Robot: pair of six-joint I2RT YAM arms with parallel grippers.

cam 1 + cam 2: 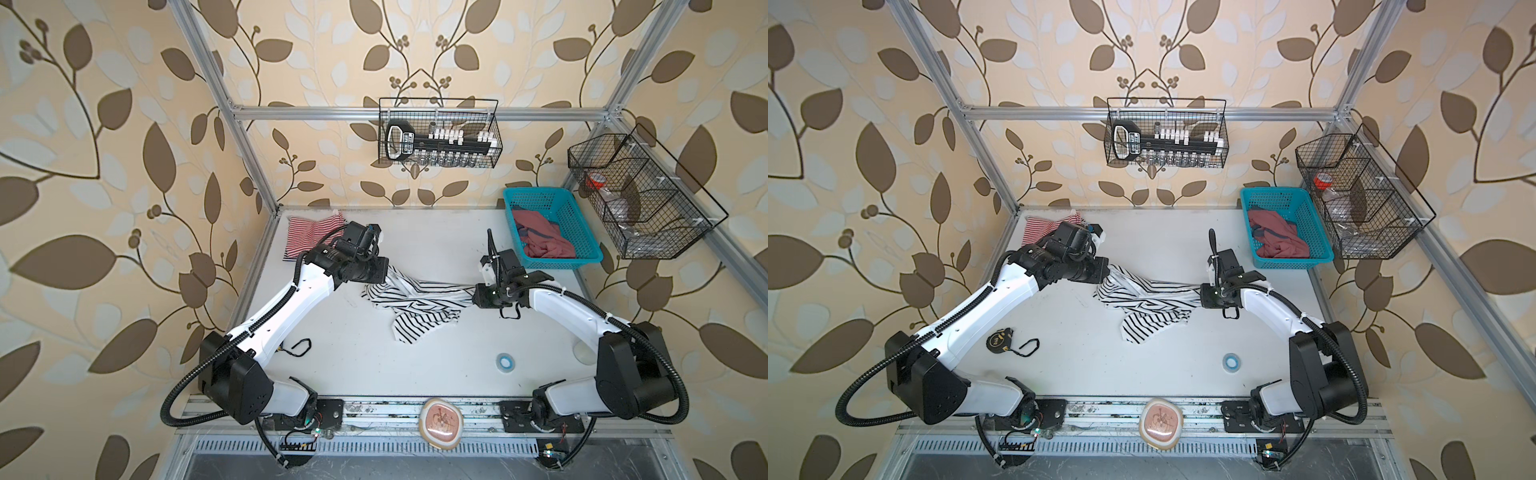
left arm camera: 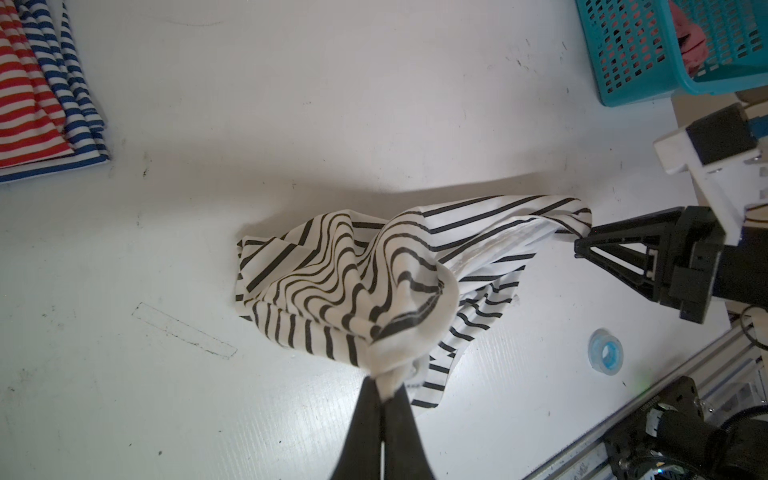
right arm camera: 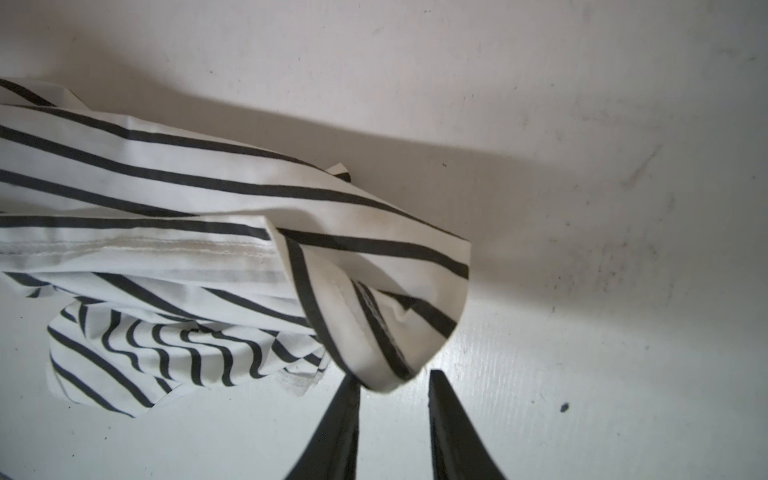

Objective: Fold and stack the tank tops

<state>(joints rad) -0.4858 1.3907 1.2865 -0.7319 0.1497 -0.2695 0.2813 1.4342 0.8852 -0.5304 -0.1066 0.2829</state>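
Two grips are needed: the black-and-white striped tank top (image 2: pixel 353 274) is clamped by the left gripper (image 2: pixel 384 384); the right gripper (image 3: pixel 392 376), jaws apart, should be closed over its hem fold

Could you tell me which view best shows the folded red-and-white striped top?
The left wrist view: the red-and-white striped top lies unobstructed on blue-striped fabric, though cropped. In both top views the left arm hides part of it. The right wrist view misses it.
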